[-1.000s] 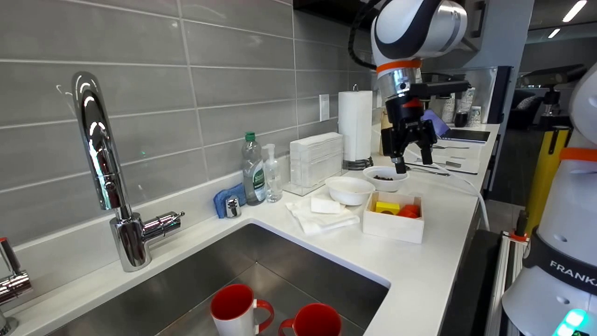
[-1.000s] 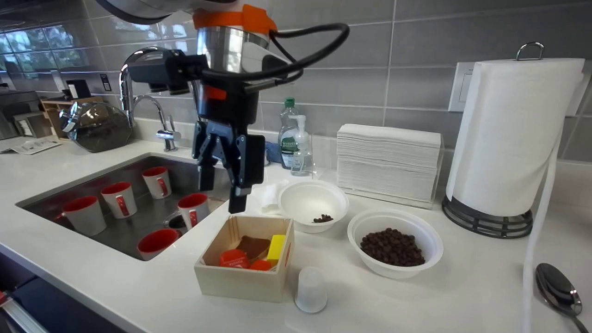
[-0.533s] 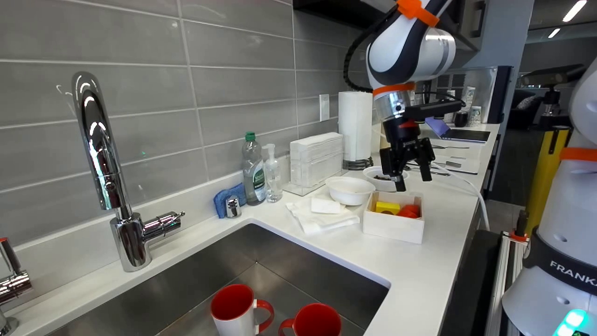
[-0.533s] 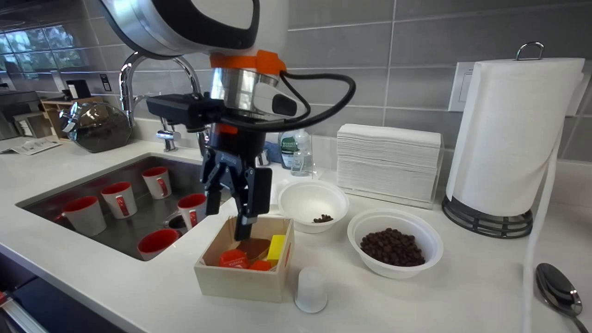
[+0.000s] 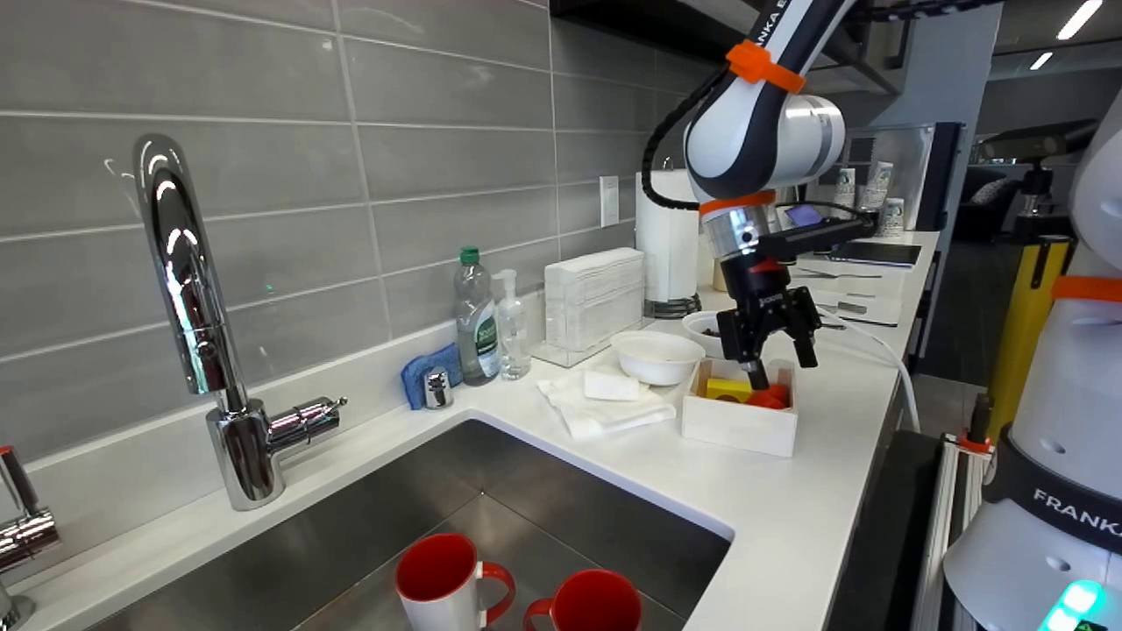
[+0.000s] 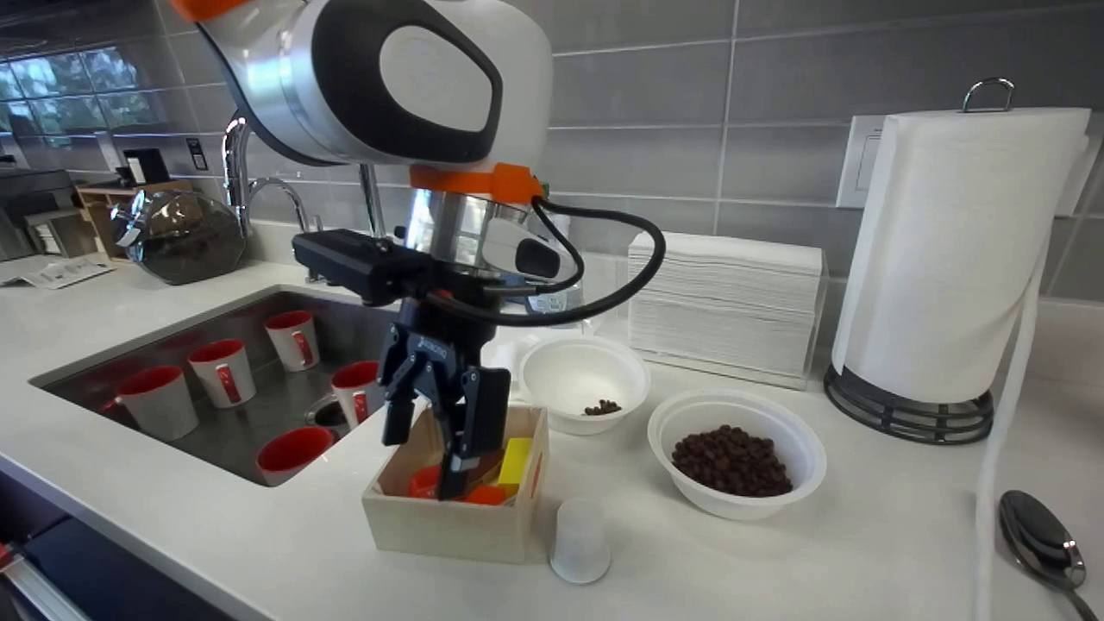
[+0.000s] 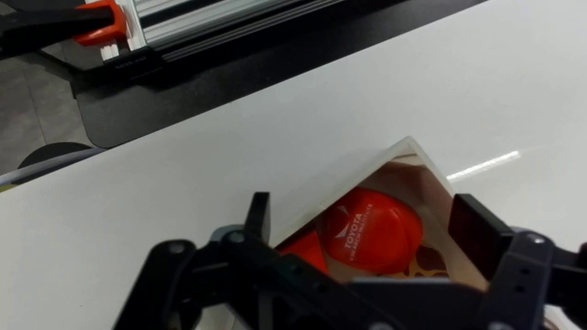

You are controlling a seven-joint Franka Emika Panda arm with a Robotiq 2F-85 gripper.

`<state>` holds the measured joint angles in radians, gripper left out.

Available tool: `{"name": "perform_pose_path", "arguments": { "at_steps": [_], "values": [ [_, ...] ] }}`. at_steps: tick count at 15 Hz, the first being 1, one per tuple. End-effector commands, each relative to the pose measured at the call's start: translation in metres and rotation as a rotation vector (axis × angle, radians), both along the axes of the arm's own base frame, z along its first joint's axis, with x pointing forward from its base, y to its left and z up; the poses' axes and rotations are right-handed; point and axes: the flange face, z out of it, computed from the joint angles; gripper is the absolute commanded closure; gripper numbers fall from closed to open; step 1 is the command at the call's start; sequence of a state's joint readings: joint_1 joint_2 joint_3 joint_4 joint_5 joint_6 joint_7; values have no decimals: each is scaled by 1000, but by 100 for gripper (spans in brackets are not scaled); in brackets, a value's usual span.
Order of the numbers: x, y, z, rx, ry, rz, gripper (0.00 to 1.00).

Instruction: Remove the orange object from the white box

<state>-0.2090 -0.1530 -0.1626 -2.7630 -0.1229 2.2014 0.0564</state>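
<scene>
The white box (image 5: 741, 427) stands on the counter, also seen in an exterior view (image 6: 444, 528) and the wrist view (image 7: 341, 187). Inside lie a round red-orange object with white "TOYOTA" lettering (image 7: 371, 231), a flat-sided orange piece (image 7: 306, 251) and a yellow block (image 6: 515, 464). The orange piece also shows in an exterior view (image 6: 486, 495). My gripper (image 7: 360, 211) is open and empty above the box; it shows in both exterior views (image 5: 782, 372) (image 6: 423, 466). In the wrist view its fingers stand either side of the round object, apart from it. A finger partly hides the orange piece there.
A small white cup (image 6: 580, 542) stands close beside the box. A white bowl (image 6: 585, 379) and a bowl of dark pieces (image 6: 736, 461) are near it. The sink (image 5: 526, 517) holds red-and-white mugs (image 5: 438, 583). A napkin holder (image 5: 594, 302) stands by the wall.
My gripper has moved down from well above the box to just over its opening, staying open. The box and its contents have not visibly moved.
</scene>
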Motion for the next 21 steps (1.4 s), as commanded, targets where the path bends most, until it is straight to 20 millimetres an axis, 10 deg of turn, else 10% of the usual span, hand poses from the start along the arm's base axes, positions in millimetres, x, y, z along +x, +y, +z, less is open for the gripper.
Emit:
{"name": "perform_pose_path", "arguments": {
  "at_steps": [1,8,21],
  "values": [
    [5,1,-11,-14,-16,-1,0],
    [11,4,-15,-28,-39,3,46],
    [18,7,1,-52,-53,22,42]
  ]
}}
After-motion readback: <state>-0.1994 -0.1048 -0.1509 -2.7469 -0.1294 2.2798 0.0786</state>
